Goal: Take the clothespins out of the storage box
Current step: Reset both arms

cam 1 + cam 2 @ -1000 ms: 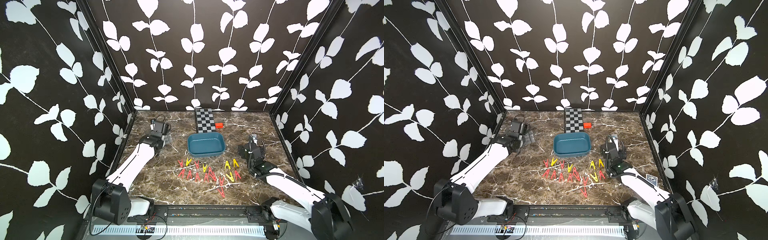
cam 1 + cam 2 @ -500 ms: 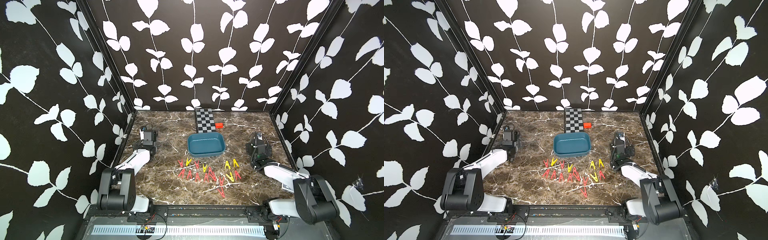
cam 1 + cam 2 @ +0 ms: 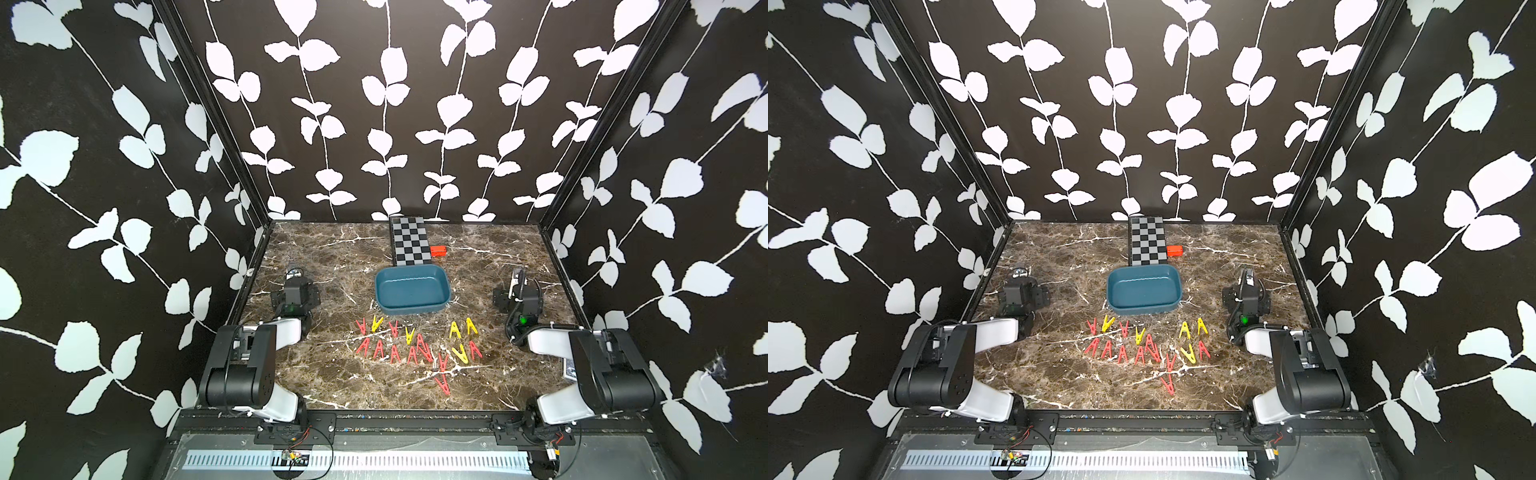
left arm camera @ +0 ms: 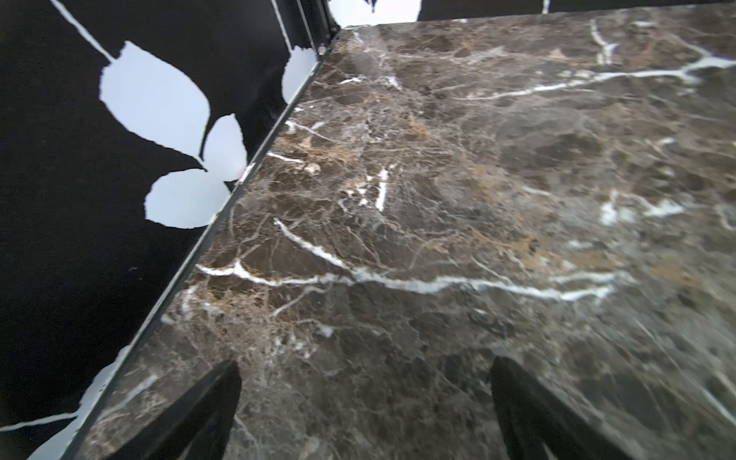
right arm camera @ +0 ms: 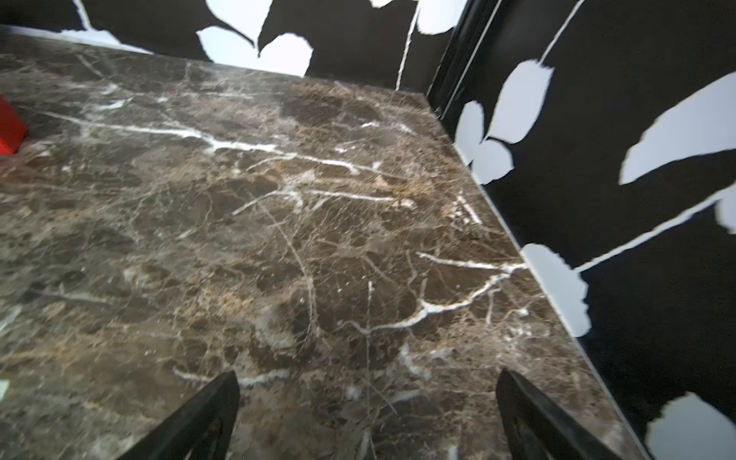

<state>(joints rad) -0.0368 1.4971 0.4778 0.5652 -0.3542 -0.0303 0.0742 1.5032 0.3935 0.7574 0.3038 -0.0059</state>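
The teal storage box sits mid-table with nothing in it. Several red and yellow clothespins lie on the marble in front of it, toward the near edge. My left gripper rests low near the left wall, open, with only bare marble between its fingers. My right gripper is low near the right wall, also open and holding nothing. Both grippers are well apart from the box and the clothespins.
A black-and-grey checkered board lies behind the box against the back wall. A small orange-red block is beside it. Leaf-patterned walls enclose the table on three sides. Both arms are folded back at the front corners.
Both arms have drawn back and folded down toward the front corners, their grippers settling lower near the side walls. Box and clothespins have not moved.
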